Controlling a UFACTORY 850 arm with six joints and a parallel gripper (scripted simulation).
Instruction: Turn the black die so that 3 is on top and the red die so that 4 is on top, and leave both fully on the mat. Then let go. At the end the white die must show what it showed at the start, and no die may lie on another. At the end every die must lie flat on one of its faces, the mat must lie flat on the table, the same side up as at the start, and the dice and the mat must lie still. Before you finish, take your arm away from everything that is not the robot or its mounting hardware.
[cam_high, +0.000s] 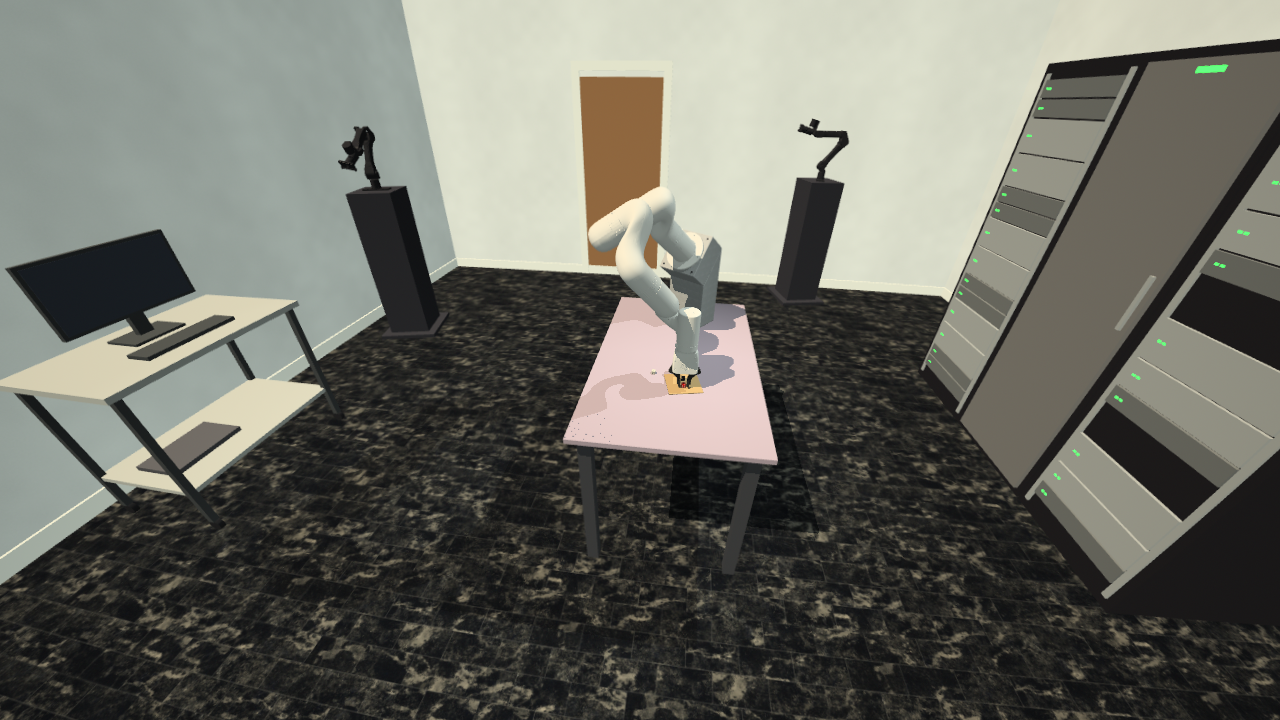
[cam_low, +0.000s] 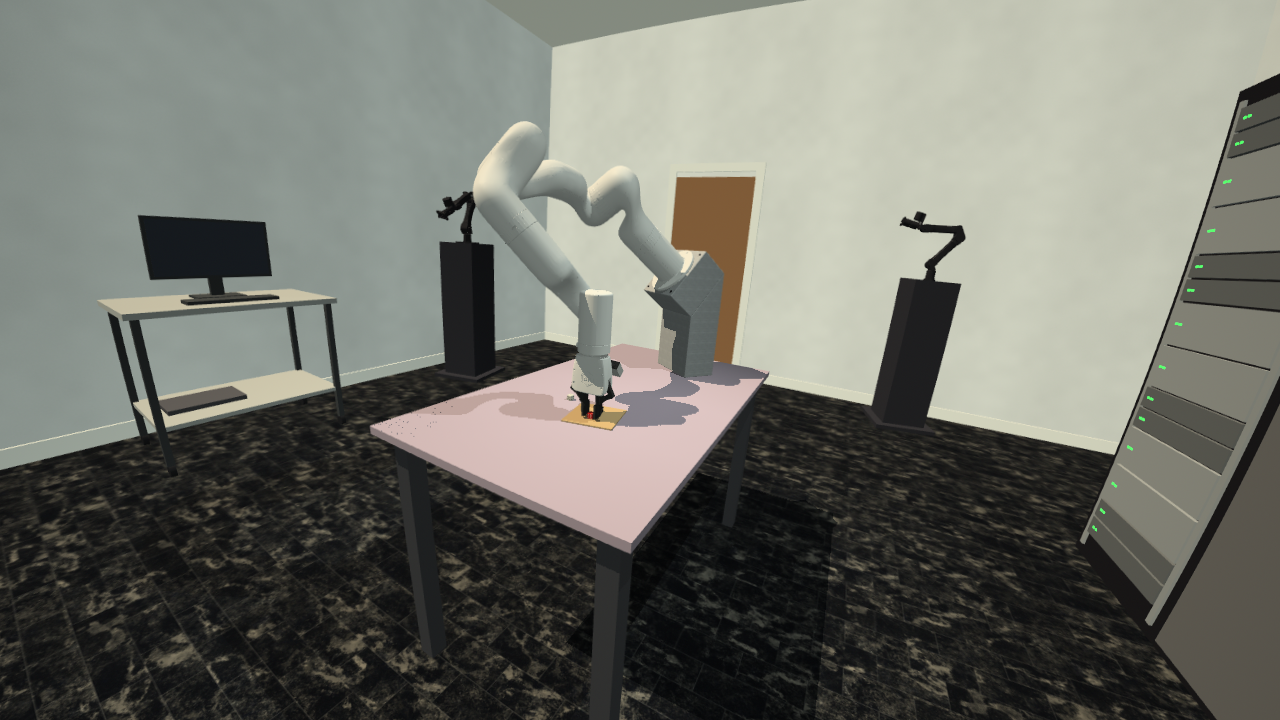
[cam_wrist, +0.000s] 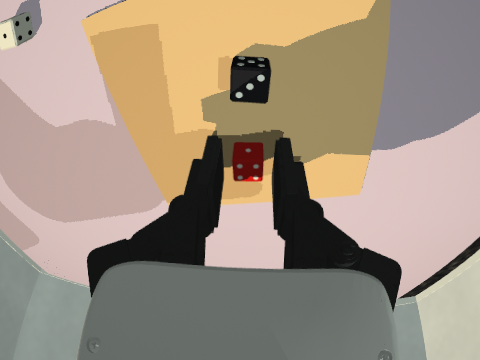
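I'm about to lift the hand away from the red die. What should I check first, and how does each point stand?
1. Hand released: ok. It is open, with a gap showing on each side of the red die.
2. Red die flat and fully on the mat: ok, though it is close to the mat's near edge.
3. Red die showing 4 on top: cannot tell; the pips are unclear.
4. Black die on the mat, apart from the red die: ok. Whether its three-pip face is the top: cannot tell.
5. White die off the mat on the table, away from the hand: ok.
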